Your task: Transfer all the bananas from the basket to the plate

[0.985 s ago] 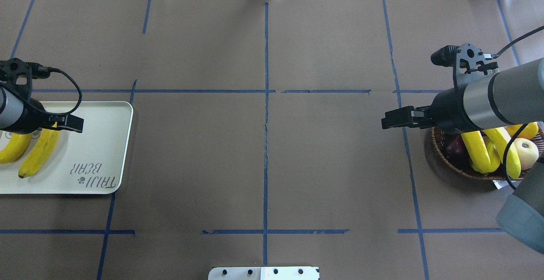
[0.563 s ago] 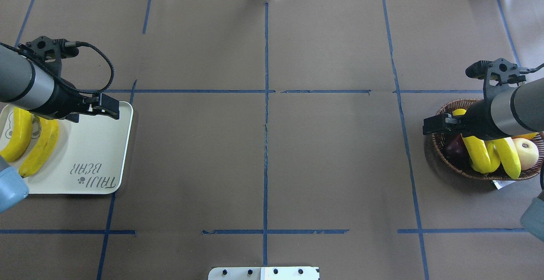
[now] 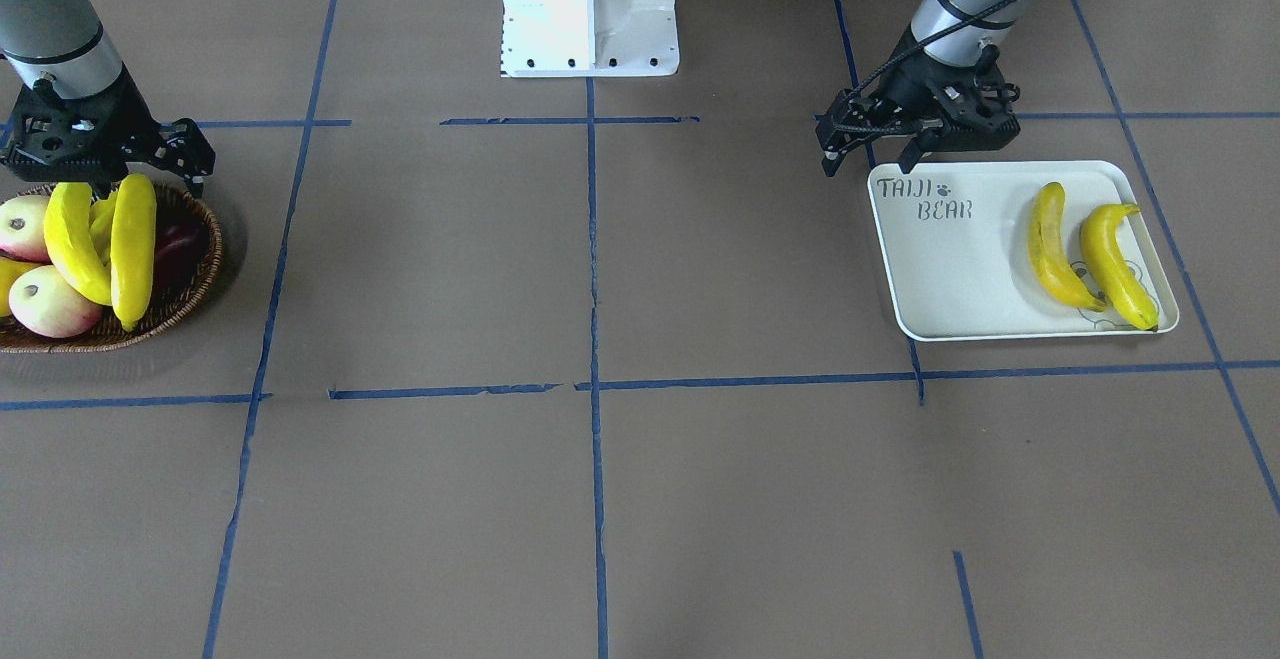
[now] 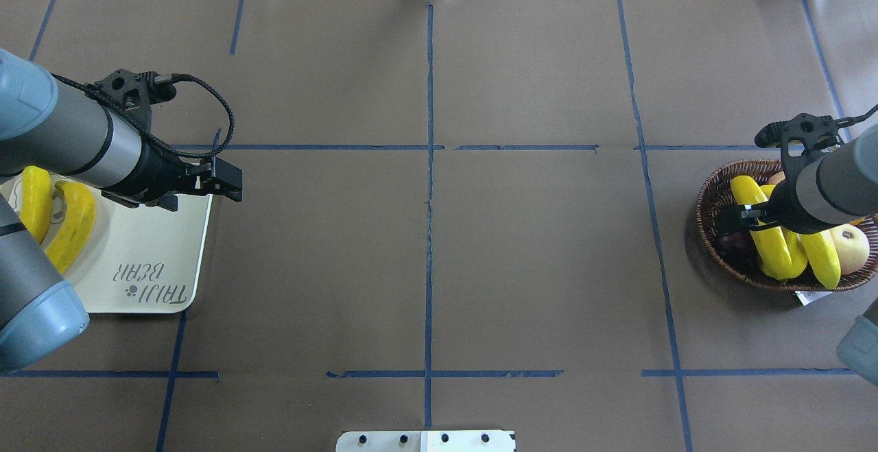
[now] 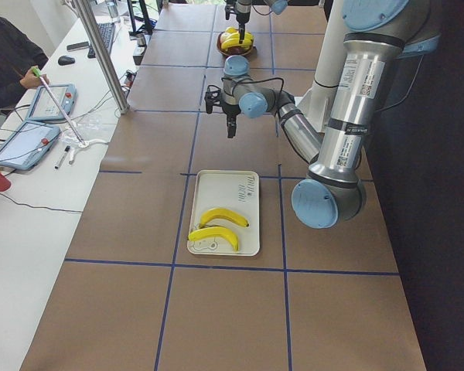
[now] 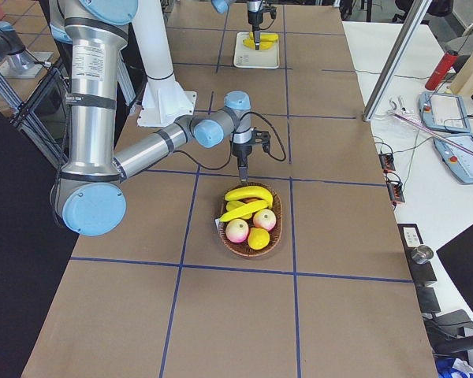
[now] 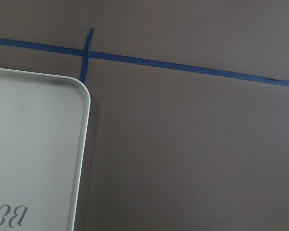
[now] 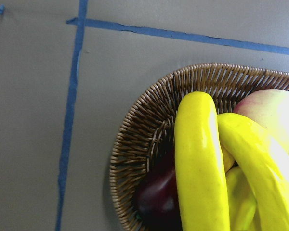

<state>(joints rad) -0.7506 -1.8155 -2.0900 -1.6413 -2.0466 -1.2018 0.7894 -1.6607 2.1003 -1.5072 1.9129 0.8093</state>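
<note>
left fingers (image 4: pixel 230 184) moved off plate (image 4: pixel 137 246), spread

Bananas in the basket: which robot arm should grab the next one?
Probably the right arm. The right gripper hangs open just above the bananas in the basket, while the left gripper is far off by the plate's corner.

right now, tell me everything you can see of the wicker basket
The basket is a shallow round brown wicker bowl, upright on the table on the robot's right. It holds three bananas lying over rounder pale fruit and a dark red one. The right end effector is above it.
</note>
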